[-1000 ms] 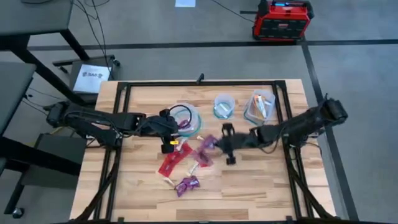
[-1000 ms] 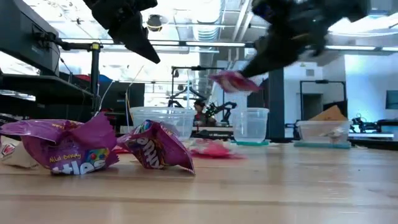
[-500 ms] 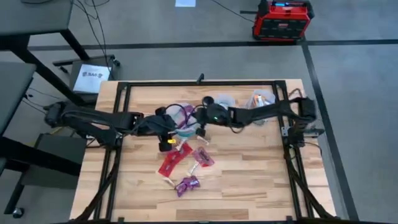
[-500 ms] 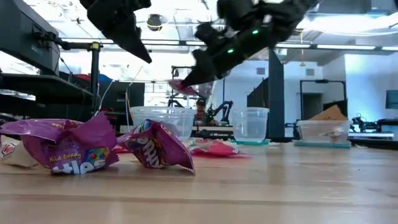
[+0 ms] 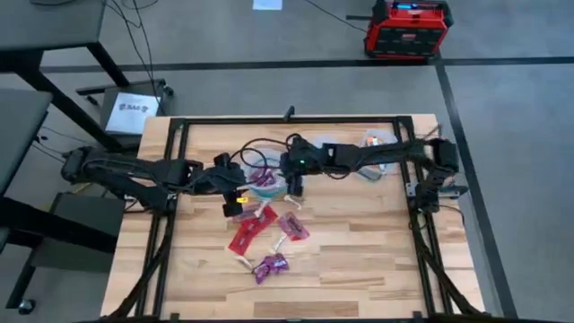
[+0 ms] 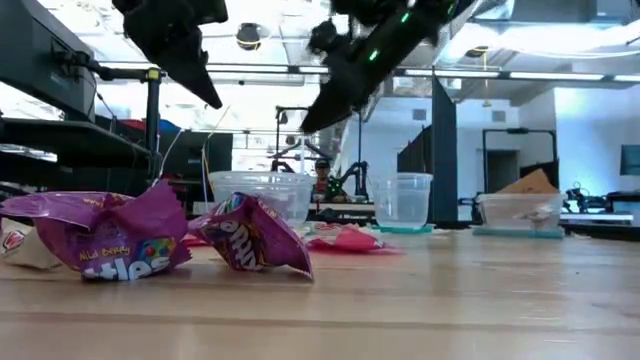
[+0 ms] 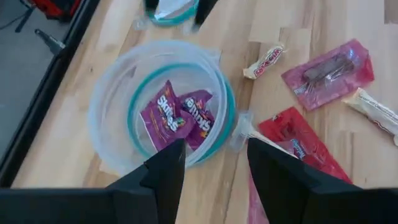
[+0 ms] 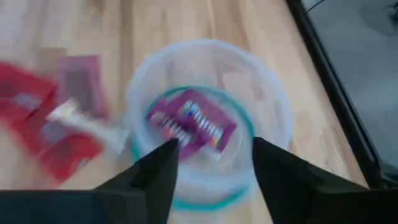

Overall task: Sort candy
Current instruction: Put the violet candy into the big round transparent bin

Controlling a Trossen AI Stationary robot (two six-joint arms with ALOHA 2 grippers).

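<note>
While both of my arms reach in toward the middle of the wooden table [image 5: 359,260], the right gripper [image 5: 293,184] hangs directly above a clear round container [image 7: 112,106] with a teal ring at its base; its two dark fingers [image 8: 149,180] are spread wide with nothing between them. Straight below that gripper, inside the container, lie purple candy packets [image 7: 177,118], two of them overlapping in the left wrist view. My left gripper [image 5: 235,199] hovers just beside the same container, on the side nearer the front edge of the table, and its fingers [image 7: 165,180] are also parted and empty. Just ahead of the left gripper, outside the container, I see loose candy on the bare wood: a red packet [image 7: 298,149] closest to the fingertips, a translucent pink packet [image 7: 328,71] farther out, a small pale wrapper with red lettering [image 7: 266,61] between that and the container, and a pale bar wrapper [image 7: 376,112] off to one side. Farther from both grippers, toward the table's front, two crumpled purple packets [image 6: 160,240] sit close together, filling the near ground of the low view. Beyond the right gripper, along its own arm, stand two more clear containers [image 6: 402,203], well apart from the loose sweets.
</note>
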